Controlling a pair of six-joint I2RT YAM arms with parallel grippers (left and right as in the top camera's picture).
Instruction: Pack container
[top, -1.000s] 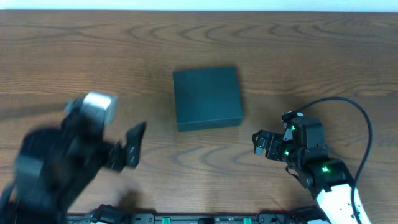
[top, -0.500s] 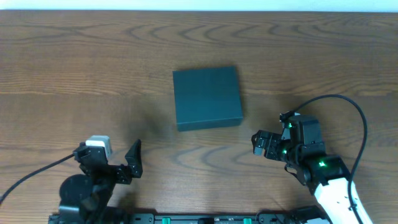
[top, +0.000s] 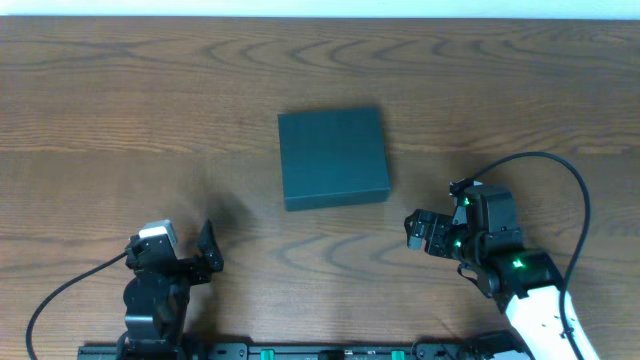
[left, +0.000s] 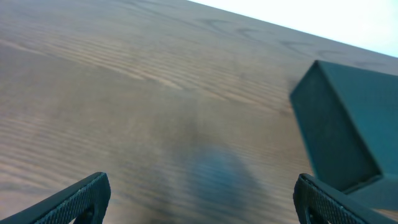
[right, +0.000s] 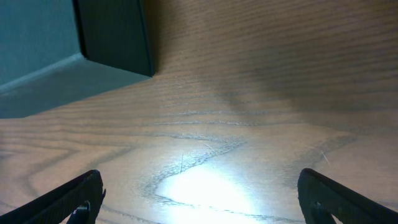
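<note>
Overhead | dark teal square cardboard box (top: 332, 157) closed | left gripper (top: 209, 255), right gripper (top: 414, 231) spread wide, empty | contents unseen, progress unclear

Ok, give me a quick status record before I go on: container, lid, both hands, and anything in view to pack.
container: dark teal, square, lying flat mid-table
lid: closed
left hand: open, empty, low over the wood at the near edge, left of the container, not touching it
right hand: open, empty, near-right of the container, not touching it
items to pack: none visible in any view
table: brown wood grain
</note>
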